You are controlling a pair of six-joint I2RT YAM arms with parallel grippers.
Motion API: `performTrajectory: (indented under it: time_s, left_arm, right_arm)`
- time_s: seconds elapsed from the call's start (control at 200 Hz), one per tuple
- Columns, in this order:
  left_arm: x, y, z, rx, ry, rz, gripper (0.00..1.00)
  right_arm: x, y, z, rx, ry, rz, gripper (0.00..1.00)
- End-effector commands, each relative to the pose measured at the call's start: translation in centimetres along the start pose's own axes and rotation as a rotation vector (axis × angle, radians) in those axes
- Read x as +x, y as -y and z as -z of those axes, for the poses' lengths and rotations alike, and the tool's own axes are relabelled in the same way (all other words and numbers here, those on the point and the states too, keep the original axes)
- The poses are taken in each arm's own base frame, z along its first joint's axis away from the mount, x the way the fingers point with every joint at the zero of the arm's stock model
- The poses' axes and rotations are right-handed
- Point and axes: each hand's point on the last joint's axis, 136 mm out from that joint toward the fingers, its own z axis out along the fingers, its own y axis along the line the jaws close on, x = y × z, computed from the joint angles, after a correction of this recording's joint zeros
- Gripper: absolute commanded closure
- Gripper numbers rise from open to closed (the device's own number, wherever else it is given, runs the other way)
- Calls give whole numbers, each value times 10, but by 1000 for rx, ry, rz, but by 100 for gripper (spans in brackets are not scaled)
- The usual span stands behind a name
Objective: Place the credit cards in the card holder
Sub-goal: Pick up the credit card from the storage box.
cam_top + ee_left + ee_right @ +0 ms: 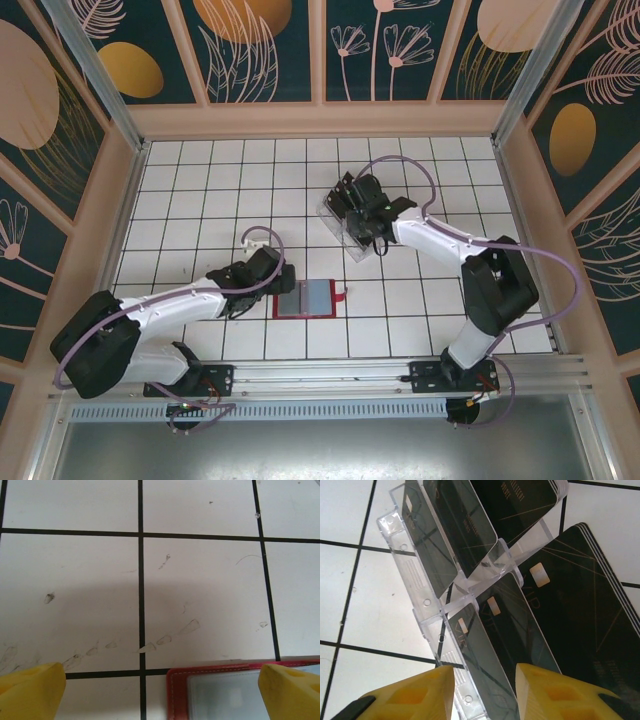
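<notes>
Gaping, right gripper [485, 674] straddles credit cards [512, 617] in clear rack [411, 572]; left gripper [161, 670] gapes too.

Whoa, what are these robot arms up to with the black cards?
The right gripper hangs open over the clear rack, where the black cards stand in slots; it grips none yet. The left gripper sits open at the edge of the red wallet, which lies unfolded on the table. No black card shows in the wallet.
</notes>
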Motion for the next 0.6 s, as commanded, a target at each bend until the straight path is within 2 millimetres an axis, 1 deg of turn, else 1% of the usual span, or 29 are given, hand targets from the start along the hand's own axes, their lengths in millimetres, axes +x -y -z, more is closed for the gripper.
performTrajectory:
  time_s: [0.0,0.09,0.355,0.455,0.596]
  left_arm:
    - [-8,8,0,28,6,-17,2]
    - [-8,7,0,27,5,-16,2]
    - [-8,7,-1,27,8,-13,2]
    - [-8,8,-1,31,6,-12,2]
    - [-7,7,-2,28,5,-9,2]
  right_arm:
    - [-3,4,-3,59,-6,48,63]
    - [0,5,-9,82,-19,68,63]
    - [10,-2,-25,105,-61,126,63]
    - [13,-8,-27,95,-71,146,63]
    - [13,-14,-24,81,-67,152,65]
